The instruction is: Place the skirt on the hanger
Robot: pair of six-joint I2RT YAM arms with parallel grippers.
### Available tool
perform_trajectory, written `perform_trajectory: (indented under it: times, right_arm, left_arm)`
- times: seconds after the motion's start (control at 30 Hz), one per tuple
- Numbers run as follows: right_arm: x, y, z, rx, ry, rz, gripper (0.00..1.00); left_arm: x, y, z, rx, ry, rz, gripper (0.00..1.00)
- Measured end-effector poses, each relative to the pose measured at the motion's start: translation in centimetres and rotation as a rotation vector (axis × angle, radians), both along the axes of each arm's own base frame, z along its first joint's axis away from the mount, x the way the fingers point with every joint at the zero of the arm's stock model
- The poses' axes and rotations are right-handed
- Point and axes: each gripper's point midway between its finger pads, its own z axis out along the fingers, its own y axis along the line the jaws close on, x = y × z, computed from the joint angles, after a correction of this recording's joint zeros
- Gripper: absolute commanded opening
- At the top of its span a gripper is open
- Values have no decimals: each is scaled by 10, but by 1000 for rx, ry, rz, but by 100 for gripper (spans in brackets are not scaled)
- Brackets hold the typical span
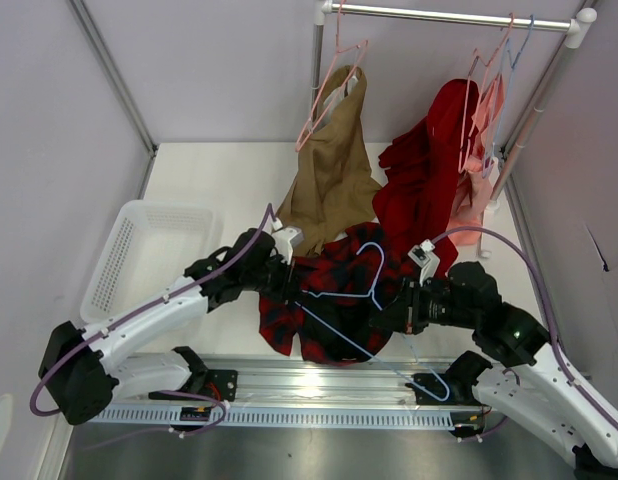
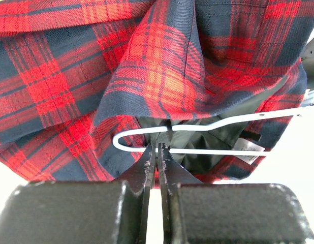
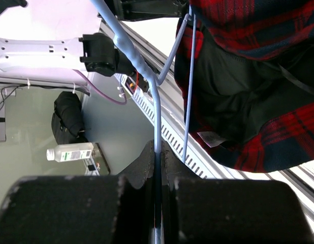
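The red and navy plaid skirt (image 1: 324,310) lies bunched below my two grippers at the table's near edge. The light-blue wire hanger (image 1: 341,296) lies across it, with its hook at the top and one long wire running down to the right. My left gripper (image 1: 289,277) is shut on the skirt's thin black strap (image 2: 162,133), right at the hanger's rounded end (image 2: 119,142). My right gripper (image 1: 401,305) is shut on the hanger's wire (image 3: 157,117). The skirt (image 3: 248,76) lies to the right of that wire, with its dark lining and a white label showing.
A white plastic basket (image 1: 139,250) stands at the left. A tan garment (image 1: 334,170) on a pink hanger and a plain red garment (image 1: 424,175) hang from the rail (image 1: 449,15) at the back, beside more pink hangers (image 1: 481,110). A metal base rail (image 1: 319,385) runs along the near edge.
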Motion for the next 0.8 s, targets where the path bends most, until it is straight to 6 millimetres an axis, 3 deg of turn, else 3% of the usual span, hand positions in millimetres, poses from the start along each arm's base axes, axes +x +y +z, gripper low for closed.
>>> perform_trajectory:
  times: [0.3, 0.6, 0.67, 0.8]
  right_arm:
    - [1, 5, -7, 39, -50, 18, 0]
    - [4, 9, -26, 56, -73, 31, 0]
    - [4, 10, -27, 66, -86, 39, 0]
    - [4, 12, -28, 84, -109, 53, 0]
  left_arm:
    - [-4, 6, 3, 8, -1, 6, 8]
    - [-4, 11, 11, 22, -11, 22, 10]
    - [-3, 12, 19, 13, -28, 28, 12]
    - [2, 11, 37, -11, -72, 45, 25]
